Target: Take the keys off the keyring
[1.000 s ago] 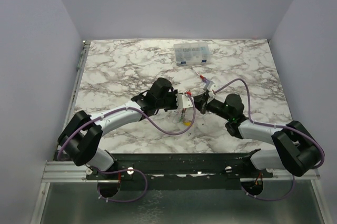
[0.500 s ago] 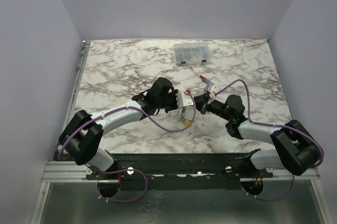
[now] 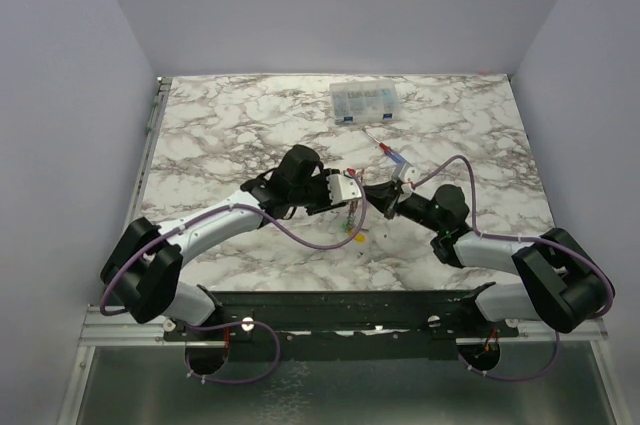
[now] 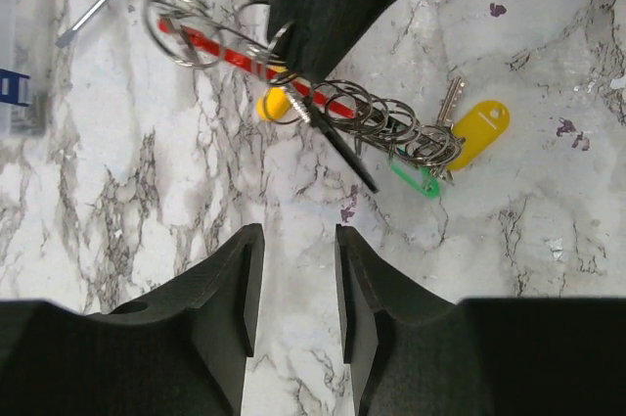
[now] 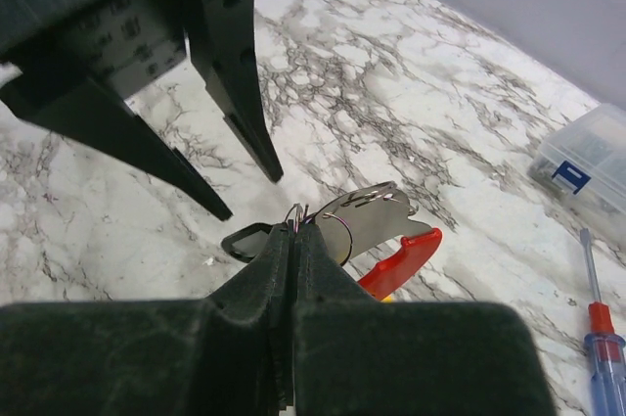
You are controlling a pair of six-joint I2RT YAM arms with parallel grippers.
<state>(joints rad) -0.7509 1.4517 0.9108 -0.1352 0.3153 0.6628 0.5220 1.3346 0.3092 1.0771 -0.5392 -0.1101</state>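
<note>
Surface: a white-and-grey marbled tabletop (image 3: 220, 135), closed in by plain pale walls on three sides.
Keyring: the keyring (image 4: 210, 46) is over the middle of the tabletop, between the two tools. Its red band runs at a slant, with a silvery wire loop at its upper end.
Keys: the keys (image 4: 445, 137) are bunched at the band's lower end, threaded on a row of small split rings. A yellow head, a green head and one bare silvery blade show. Whether they rest on the marble or hang just above it cannot be told.
Right tool: the right tool (image 5: 293, 230) is clenched on the keyring, with its black fingers pressed together around the middle of the band and a silvery metal part sticking out past them.
Left tool: the left tool (image 4: 293, 240) is released. Its fingers stand apart with only marble between them, near the keyring and touching nothing.
Screwdriver: a red-and-blue-handled screwdriver (image 5: 599, 333) lies flat on the marble just beyond the tools.
Box: a clear plastic parts box (image 3: 365, 102) sits near the far edge, well apart from the keyring.
</note>
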